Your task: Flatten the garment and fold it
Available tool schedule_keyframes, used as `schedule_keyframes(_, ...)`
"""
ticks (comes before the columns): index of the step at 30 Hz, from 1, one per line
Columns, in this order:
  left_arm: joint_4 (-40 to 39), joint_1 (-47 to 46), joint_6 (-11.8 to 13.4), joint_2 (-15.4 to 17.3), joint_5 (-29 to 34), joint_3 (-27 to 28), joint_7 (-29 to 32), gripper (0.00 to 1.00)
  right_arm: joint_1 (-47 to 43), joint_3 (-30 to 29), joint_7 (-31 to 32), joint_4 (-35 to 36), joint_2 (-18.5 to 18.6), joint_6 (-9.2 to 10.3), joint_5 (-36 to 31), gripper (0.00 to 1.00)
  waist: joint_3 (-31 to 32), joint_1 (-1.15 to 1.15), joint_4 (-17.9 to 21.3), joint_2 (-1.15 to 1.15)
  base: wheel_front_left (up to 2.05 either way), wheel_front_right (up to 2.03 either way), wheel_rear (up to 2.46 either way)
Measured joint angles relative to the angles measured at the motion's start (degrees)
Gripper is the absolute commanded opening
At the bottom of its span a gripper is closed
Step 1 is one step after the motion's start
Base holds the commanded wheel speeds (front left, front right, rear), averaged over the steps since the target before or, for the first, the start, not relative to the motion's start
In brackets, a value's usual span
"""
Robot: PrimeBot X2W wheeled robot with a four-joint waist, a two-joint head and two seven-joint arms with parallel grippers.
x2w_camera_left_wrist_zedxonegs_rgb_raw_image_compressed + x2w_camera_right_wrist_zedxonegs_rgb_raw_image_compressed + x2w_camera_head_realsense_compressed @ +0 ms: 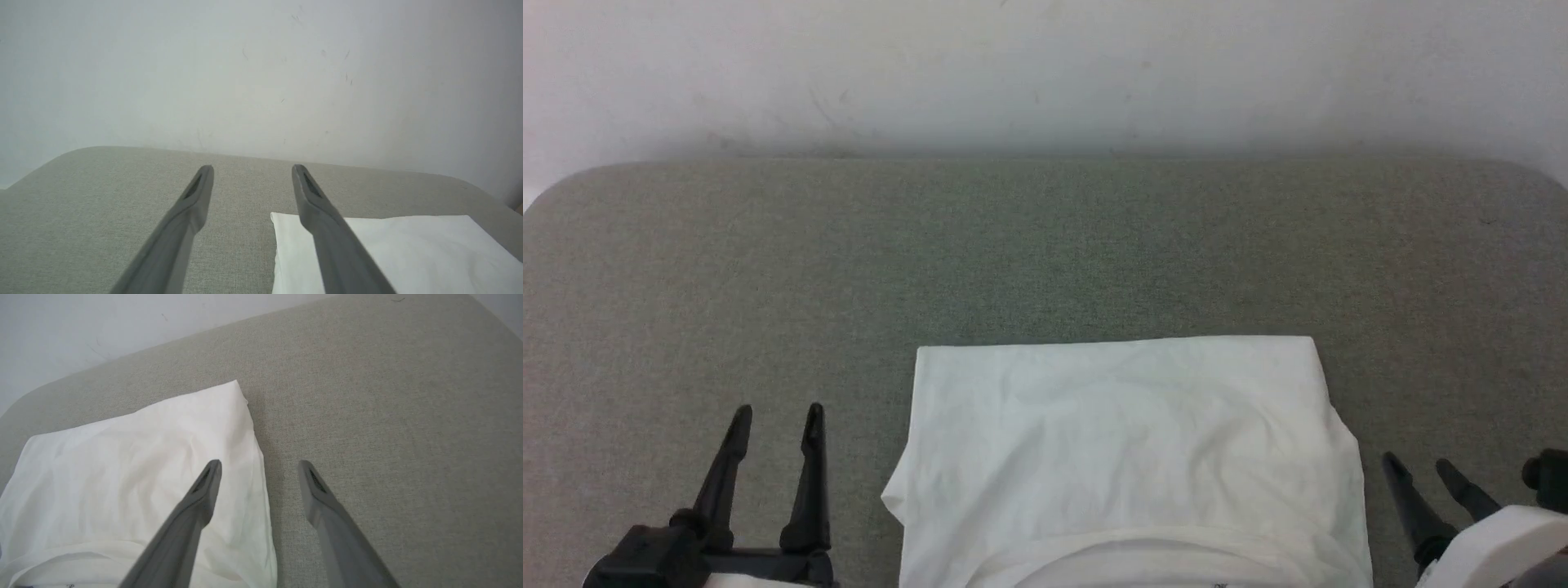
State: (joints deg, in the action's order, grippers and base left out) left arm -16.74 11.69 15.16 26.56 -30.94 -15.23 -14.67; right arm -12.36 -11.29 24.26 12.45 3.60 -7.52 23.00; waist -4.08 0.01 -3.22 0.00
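Grey-green cloth covers the table [1045, 245], which has rounded far corners and stands against a plain white wall [1045, 73] marked with a few faint scuffs. From where I stand, the garment [1127, 441] lies on the near half of the table, a little right of the middle, folded into a white, roughly rectangular packet. Its far edge is straight and runs level with the wall. Soft creases cross the top layer, and a small flap pokes out low on its left side. Near the robot a curved band of fabric shows, with a tiny dark mark too small to read.

The left gripper [778, 408] sits over bare table to the left of the garment, clear of it. Its two dark fingers are spread apart with nothing between them. Seen from its wrist, the right-hand finger crosses in front of the garment's far left corner.

The right gripper [1414, 461] is just beside the garment's right edge, below a pale forearm [1494, 547]. Its fingers are also spread and hold nothing. From its wrist, one finger lines up over the garment's right margin and the other over bare table. Neither gripper touches the cloth under it.
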Motion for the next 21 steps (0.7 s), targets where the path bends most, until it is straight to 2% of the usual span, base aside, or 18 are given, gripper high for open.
schedule_keyframes(7,-0.7,-0.5,0.0,-3.3,6.9,1.2,-0.1,1.0,4.5,0.7,1.8,-6.5,-0.3,0.0,-3.6,1.0,-2.5,0.0,-1.6,0.0,0.0,0.0,0.0)
schedule_keyframes(12,0.3,-0.9,-1.7,-4.9,7.7,1.2,-0.1,1.0,7.4,1.6,2.5,-12.1,-0.4,0.0,-4.4,1.0,-3.7,0.0,-3.2,0.0,0.0,0.0,0.0)
schedule_keyframes(21,1.7,-2.5,-4.5,-5.7,8.0,1.5,-0.1,1.0,12.2,3.4,3.0,-21.1,1.4,-0.02,-5.5,1.0,-5.7,0.0,-5.7,0.0,0.0,0.0,0.0)
